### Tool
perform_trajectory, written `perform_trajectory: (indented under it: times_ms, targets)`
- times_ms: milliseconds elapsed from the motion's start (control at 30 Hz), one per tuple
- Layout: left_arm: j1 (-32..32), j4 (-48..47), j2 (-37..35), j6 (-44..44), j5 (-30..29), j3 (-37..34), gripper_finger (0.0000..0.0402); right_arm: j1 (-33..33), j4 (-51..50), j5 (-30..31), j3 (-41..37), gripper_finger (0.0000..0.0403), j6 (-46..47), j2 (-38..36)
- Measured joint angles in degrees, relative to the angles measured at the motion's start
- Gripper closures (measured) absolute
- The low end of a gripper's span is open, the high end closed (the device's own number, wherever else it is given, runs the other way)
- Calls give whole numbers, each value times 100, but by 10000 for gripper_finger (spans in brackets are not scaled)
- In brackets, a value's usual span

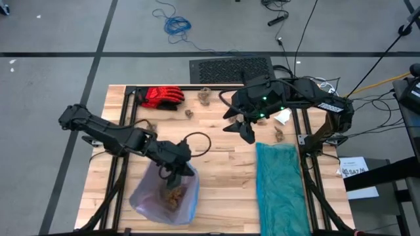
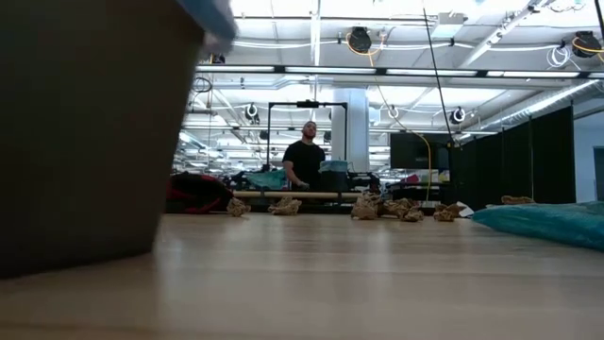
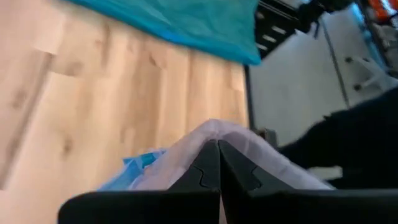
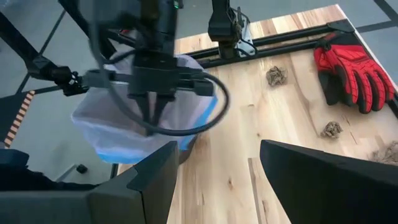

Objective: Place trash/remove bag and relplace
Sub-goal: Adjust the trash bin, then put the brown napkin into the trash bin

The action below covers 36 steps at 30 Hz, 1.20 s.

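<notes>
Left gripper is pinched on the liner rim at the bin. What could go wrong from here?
1. The left gripper is shut on a thin fold of the bag; pulling may tear it or let it slip.
2. Trash already lies inside, so a tilted lift could spill it.
3. The open right gripper hovers apart, giving no support.

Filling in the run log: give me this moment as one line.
left gripper: shut on bag rim | right gripper: open, empty, above table | trash: some in bag, lumps left on table

wood table (image 1: pixel 223 164): red glove (image 1: pixel 162 97), teal bag (image 1: pixel 281 187), paper lumps (image 1: pixel 204 95).
</notes>
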Motion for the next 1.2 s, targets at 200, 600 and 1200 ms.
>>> perform_trajectory:
  times_ms: [200, 600, 1200]
  targets:
    - [484, -140, -183, 6, -257, 310, 402, 0, -22, -23, 0, 181, -15, -286]
    - [835, -4026, -375, -535, -1088, 2117, 402, 1, -402, 6, 4, 181, -61, -488]
    - [2858, -5601, -338, -1129, -1294, 45, 399, -36, -569, 5, 2, 181, -178, -488]
